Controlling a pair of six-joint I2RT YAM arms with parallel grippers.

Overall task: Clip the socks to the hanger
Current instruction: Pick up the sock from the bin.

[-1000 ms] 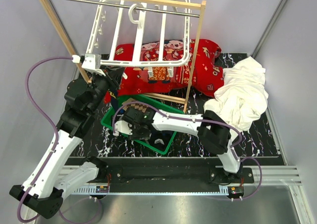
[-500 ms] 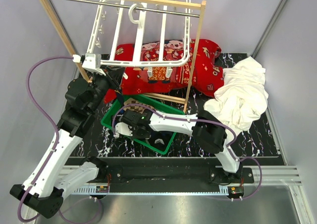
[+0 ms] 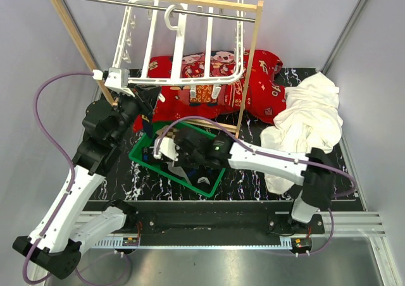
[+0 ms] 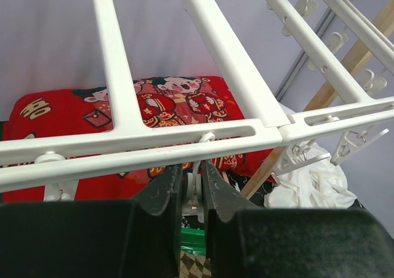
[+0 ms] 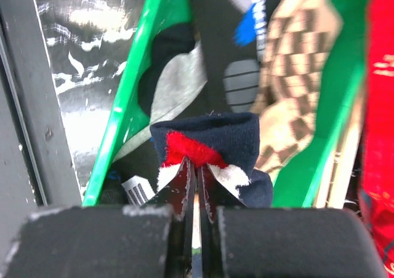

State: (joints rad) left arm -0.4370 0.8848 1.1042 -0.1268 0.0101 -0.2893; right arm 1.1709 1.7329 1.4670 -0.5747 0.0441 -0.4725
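A navy sock with red and white patches hangs over the green basket, pinched by its edge in the closed right gripper. The left gripper squeezes a clip under the white hanger. So thin a bite could slip on the way up, dropping the sock into the basket.
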